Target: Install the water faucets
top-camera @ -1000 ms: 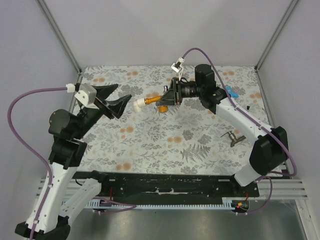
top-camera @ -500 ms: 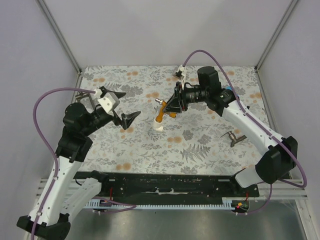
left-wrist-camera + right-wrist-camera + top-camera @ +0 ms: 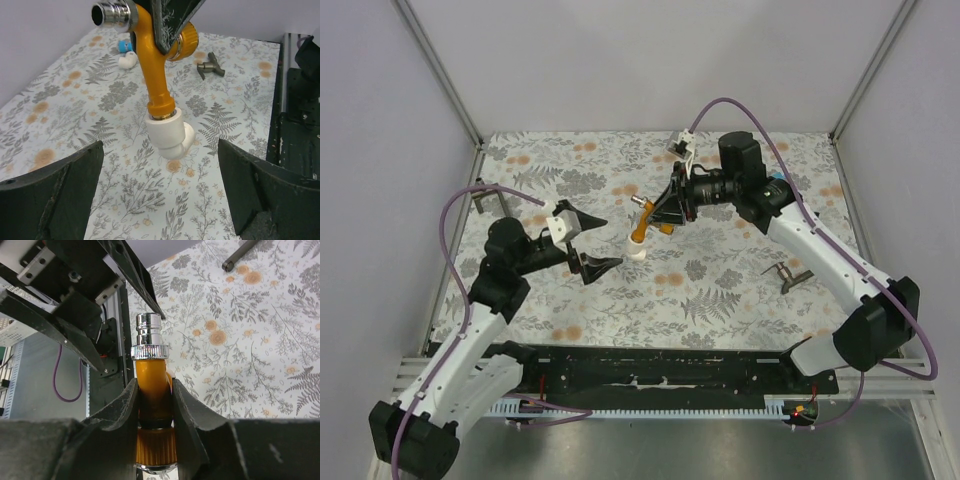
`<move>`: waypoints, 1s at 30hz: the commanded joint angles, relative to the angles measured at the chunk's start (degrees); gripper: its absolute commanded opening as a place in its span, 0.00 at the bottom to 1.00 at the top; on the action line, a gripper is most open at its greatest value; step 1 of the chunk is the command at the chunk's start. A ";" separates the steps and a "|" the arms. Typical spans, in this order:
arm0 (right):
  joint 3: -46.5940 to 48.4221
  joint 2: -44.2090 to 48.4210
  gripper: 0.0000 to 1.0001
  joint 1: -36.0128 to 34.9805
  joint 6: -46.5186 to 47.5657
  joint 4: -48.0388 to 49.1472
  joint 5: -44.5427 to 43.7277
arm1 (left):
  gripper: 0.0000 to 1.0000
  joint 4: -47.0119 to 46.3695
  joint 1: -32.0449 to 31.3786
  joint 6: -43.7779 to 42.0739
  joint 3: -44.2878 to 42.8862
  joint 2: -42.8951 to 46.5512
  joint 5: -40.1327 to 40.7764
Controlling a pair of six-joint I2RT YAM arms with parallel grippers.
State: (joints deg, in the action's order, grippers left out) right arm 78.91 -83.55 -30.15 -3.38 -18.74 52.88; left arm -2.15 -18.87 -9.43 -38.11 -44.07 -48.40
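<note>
My right gripper (image 3: pixel 660 213) is shut on an orange water faucet (image 3: pixel 638 228) and holds it above the middle of the table. The chrome spout points up-left and the white elbow fitting (image 3: pixel 636 254) hangs at the low end. In the right wrist view the fingers clamp the orange body (image 3: pixel 152 390) just above its ribbed knob. My left gripper (image 3: pixel 597 243) is open and empty, just left of the fitting. In the left wrist view the faucet (image 3: pixel 152 65) and its white fitting (image 3: pixel 169 134) hang ahead of my gripper (image 3: pixel 165 200), centred between the wide-open jaws and apart from them.
A dark metal lever handle (image 3: pixel 785 272) lies at the right, also in the left wrist view (image 3: pixel 210 67). Another dark handle (image 3: pixel 488 198) lies at the far left edge. A blue part (image 3: pixel 123 46) and a loose white elbow (image 3: pixel 127 60) lie near the back.
My right gripper tilted the faucet from lying level to hanging with the white fitting down. My left arm swung down and right, bringing its open gripper beside the fitting.
</note>
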 commanded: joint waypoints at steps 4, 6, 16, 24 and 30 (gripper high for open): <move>2.74 2.95 0.00 -0.26 -2.86 8.54 4.59 | 1.00 -17.87 -4.15 8.72 4.00 -5.13 -2.40; 2.74 2.78 0.00 -0.17 -3.74 10.12 5.12 | 1.00 -19.90 -5.03 10.38 4.09 -6.89 -1.61; 3.00 2.43 0.00 -0.26 -4.97 12.33 6.09 | 0.92 -25.88 -7.14 12.42 4.27 -13.67 1.03; 3.35 2.34 0.00 -0.17 -7.87 13.55 5.22 | 0.37 -24.05 -7.58 9.88 3.84 -12.44 3.93; 2.91 1.81 0.00 -0.35 -13.49 12.34 -2.85 | 0.02 -13.33 -12.84 -2.23 1.37 -8.32 21.27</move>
State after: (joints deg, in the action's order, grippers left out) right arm 78.91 -83.00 -30.22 -10.74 -8.95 55.53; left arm -21.06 -27.53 -0.54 -34.44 -55.75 -40.38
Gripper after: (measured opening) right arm 0.341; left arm 0.456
